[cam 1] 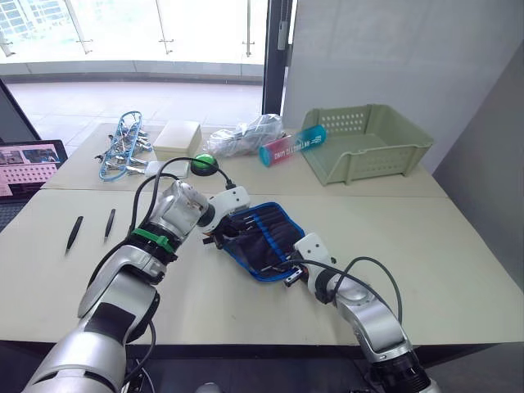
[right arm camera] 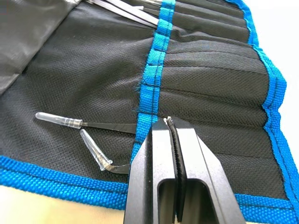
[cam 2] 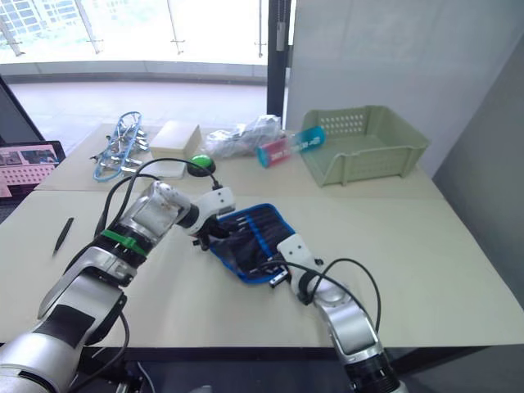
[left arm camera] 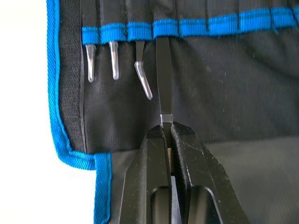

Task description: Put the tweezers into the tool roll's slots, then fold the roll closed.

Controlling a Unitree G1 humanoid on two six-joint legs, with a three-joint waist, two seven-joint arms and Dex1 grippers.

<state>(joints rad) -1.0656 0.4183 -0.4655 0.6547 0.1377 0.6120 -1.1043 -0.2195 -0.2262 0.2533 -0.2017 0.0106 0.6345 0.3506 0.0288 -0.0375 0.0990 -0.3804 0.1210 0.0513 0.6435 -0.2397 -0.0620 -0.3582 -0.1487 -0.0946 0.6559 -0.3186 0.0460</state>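
Two loose tweezers (cam 1: 74,232) are lying on the table (cam 1: 458,270) at about 9 o'clock from the tool roll (cam 1: 260,237), well apart from it, while three capped tips are showing below the slots (left arm camera: 154,30) in the left wrist view. One further tweezer (left arm camera: 163,79) is being gripped by the closed left gripper (left arm camera: 168,135), its other end tucked under the blue band. The right gripper (right arm camera: 171,128) is being pressed, fingers together, on the band near the roll's 5 o'clock edge.
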